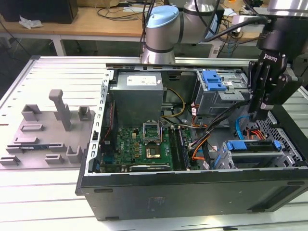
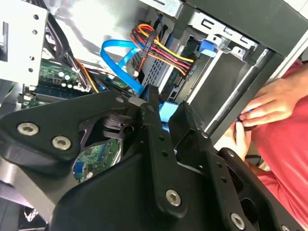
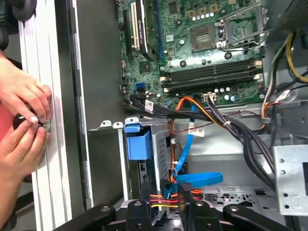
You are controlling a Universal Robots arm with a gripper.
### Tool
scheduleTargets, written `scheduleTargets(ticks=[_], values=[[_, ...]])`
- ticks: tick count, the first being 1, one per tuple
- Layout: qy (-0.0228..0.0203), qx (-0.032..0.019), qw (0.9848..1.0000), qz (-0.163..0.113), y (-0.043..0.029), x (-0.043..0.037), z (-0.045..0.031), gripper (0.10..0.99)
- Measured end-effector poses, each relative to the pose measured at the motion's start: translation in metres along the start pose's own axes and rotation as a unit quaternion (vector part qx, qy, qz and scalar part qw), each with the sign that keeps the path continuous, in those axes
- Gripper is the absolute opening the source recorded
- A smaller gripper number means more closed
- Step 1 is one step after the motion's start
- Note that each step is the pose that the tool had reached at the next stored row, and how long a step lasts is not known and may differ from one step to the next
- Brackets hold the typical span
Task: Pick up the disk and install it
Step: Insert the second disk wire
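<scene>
Hovering beside the blue-railed bay, the gripper [image 1: 256, 115] shows narrow, empty fingers. Seating well likely needs square, even pressure, clear of cables [image 1: 240, 127].

**Even room light, dark case, a bit soft up close**

Lighting's flat and bright overall, looks like it comes from overhead. The grey slatted table [image 1: 53, 197] washes out pale toward 7 o'clock in the exterior view, while the black computer case [image 1: 192, 192] soaks up light and loses detail. Inside the case it's shadowy. In the second wrist view the gripper [image 2: 166, 113] is close and soft, nearly pure black. The hands [image 3: 21, 120] look slightly overexposed in the first wrist view.
</scene>
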State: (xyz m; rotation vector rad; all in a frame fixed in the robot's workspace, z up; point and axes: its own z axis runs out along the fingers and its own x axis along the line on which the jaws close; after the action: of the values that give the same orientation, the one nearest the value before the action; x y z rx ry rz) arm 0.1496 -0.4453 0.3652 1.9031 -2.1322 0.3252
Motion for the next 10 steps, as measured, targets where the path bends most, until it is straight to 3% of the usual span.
scheduleTargets(ticks=[2,8,10], values=[[0.0028,0.0004,1.0,0.0,0.0005,-0.0014,0.002,0.361],[0.004,0.0005,1.0,0.0,0.0012,-0.0062,0.0005,0.361],[0.0042,0.0005,1.0,0.0,0.0012,-0.0064,0.0006,0.208]])
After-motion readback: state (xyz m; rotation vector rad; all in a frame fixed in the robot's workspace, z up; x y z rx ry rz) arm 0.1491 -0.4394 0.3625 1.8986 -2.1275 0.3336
